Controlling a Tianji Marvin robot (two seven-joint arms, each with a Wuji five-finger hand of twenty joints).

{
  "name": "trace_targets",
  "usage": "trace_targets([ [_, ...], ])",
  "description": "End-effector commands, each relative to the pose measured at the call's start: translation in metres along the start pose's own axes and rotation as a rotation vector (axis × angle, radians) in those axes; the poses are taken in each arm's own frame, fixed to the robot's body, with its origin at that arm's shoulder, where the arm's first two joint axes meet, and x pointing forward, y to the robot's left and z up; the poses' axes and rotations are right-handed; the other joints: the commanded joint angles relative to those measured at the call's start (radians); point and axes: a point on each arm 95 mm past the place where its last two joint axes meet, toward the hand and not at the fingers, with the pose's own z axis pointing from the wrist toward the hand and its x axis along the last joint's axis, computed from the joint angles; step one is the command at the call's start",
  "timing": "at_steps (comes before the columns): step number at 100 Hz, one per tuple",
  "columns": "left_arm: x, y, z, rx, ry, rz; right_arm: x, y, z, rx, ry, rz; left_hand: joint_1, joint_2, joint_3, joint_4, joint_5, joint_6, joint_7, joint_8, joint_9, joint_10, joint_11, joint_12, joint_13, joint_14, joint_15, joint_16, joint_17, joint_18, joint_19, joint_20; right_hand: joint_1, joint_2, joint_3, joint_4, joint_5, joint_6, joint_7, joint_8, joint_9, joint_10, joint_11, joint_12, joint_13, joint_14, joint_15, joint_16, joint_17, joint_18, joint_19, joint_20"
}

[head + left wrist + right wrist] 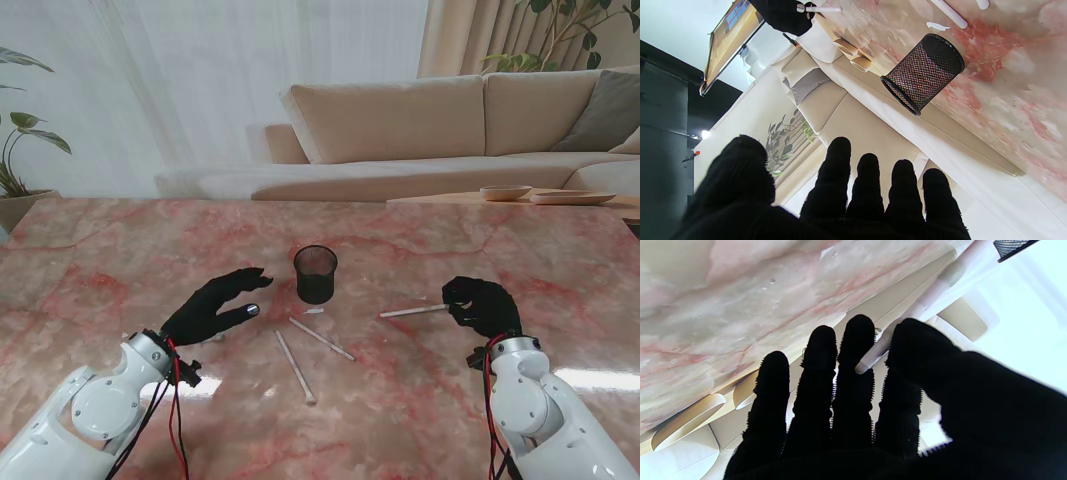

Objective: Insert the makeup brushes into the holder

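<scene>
Pick-up step: brush (412, 311) pinched by right hand (484, 305); left hand (215, 305) spread, moving. Lift toward holder (315, 274) required next.

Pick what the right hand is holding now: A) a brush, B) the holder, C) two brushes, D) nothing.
A: the right hand is closed on the end of one white brush, and the right wrist view shows its handle pinched between thumb and fingers. The holder stands apart on the table, empty as far as the stand view shows.
</scene>
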Motion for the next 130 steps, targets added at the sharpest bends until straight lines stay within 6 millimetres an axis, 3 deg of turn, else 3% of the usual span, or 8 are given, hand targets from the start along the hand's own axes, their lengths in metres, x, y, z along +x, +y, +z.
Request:
trace_targets([
  [1,0.009,-0.009,0.007,-0.003,0.029,0.025,0.006,-0.003,-0.003,0.017,-0.003,0.021,0.024,0.039,-0.039,-0.017,-0.001,-0.035,0.01,0.006,-0.002,-0.016,-0.019,-0.012,-0.013,-0.043,-0.031,-0.013,-0.011,-0.005,-0.032,-0.001,0.032,-0.005,0.079,0.01,0.07,-0.001,0.117,0.015,0.026,-0.03,0.04,0.03,0.026,-0.012,0.041,0.037,0.004,0.005,0.04,-0.019],
  [42,0.042,-0.038,0.04,-0.063,0.104,0.113,0.038,-0.005,-0.005,0.007,0.009,0.197,0.031,0.027,-0.045,-0.017,-0.001,-0.031,0.011,0.006,0.014,-0.011,-0.016,-0.011,-0.004,-0.028,-0.026,-0.01,-0.012,0.017,-0.036,0.006,0.046,-0.016,0.08,0.011,0.074,0.01,0.12,0.009,0.032,-0.023,0.053,0.038,0.029,-0.002,0.059,0.066,0.002,0.01,0.055,-0.02],
  [51,0.051,-0.044,0.05,-0.063,0.112,0.139,0.044,-0.004,-0.006,0.0,0.021,0.223,0.05,-0.025,-0.031,-0.016,0.027,-0.011,0.025,0.013,0.046,-0.01,-0.002,-0.002,0.019,-0.011,-0.011,0.01,-0.025,0.056,0.026,0.068,0.047,-0.018,0.08,0.011,0.076,0.01,0.12,0.007,0.032,-0.022,0.053,0.039,0.03,-0.001,0.062,0.071,0.002,0.01,0.057,-0.02],
  [58,0.056,-0.048,0.058,-0.08,0.108,0.168,0.048,-0.004,-0.006,-0.005,0.032,0.239,0.066,-0.064,-0.022,-0.021,0.034,-0.01,0.029,0.015,0.057,-0.012,0.005,0.003,0.026,-0.01,-0.007,0.015,-0.026,0.075,0.038,0.082,0.048,-0.018,0.08,0.01,0.077,0.01,0.121,0.006,0.035,-0.022,0.055,0.04,0.031,0.0,0.066,0.075,0.003,0.011,0.059,-0.02],
  [65,0.06,-0.051,0.066,-0.108,0.103,0.196,0.052,-0.003,-0.006,-0.01,0.043,0.248,0.062,-0.085,0.002,-0.041,0.032,-0.008,0.034,0.019,0.056,-0.013,0.007,0.01,0.024,-0.011,-0.008,0.025,-0.034,0.08,0.05,0.109,0.049,-0.022,0.081,0.01,0.08,0.009,0.121,0.005,0.039,-0.022,0.056,0.04,0.036,0.001,0.07,0.08,0.007,0.012,0.062,-0.02],
  [88,0.064,-0.045,0.082,-0.156,0.08,0.194,0.059,-0.005,-0.008,-0.013,0.06,0.3,0.058,-0.087,0.009,-0.052,0.027,-0.013,0.037,0.021,0.05,-0.015,0.007,0.011,0.019,-0.016,-0.012,0.026,-0.032,0.081,0.042,0.113,0.057,-0.038,0.089,0.007,0.089,0.013,0.122,-0.006,0.062,-0.017,0.067,0.047,0.055,0.014,0.103,0.108,0.017,0.018,0.082,-0.016],
  [114,0.061,-0.039,0.083,-0.17,0.064,0.193,0.063,-0.004,-0.011,-0.018,0.074,0.336,0.06,-0.093,0.013,-0.057,0.026,-0.017,0.038,0.022,0.051,-0.018,0.008,0.01,0.02,-0.016,-0.014,0.026,-0.033,0.091,0.04,0.122,0.064,-0.052,0.098,0.007,0.096,0.011,0.126,-0.009,0.075,-0.015,0.072,0.052,0.073,0.025,0.142,0.14,0.026,0.027,0.111,-0.003],
  [130,0.06,-0.036,0.085,-0.182,0.057,0.189,0.071,-0.002,-0.014,-0.024,0.086,0.371,0.062,-0.1,0.018,-0.059,0.027,-0.017,0.04,0.023,0.053,-0.017,0.009,0.01,0.022,-0.018,-0.014,0.027,-0.034,0.093,0.044,0.131,0.068,-0.072,0.112,0.008,0.108,0.011,0.127,-0.017,0.103,-0.01,0.07,0.05,0.102,0.036,0.215,0.197,0.042,0.045,0.174,0.04],
])
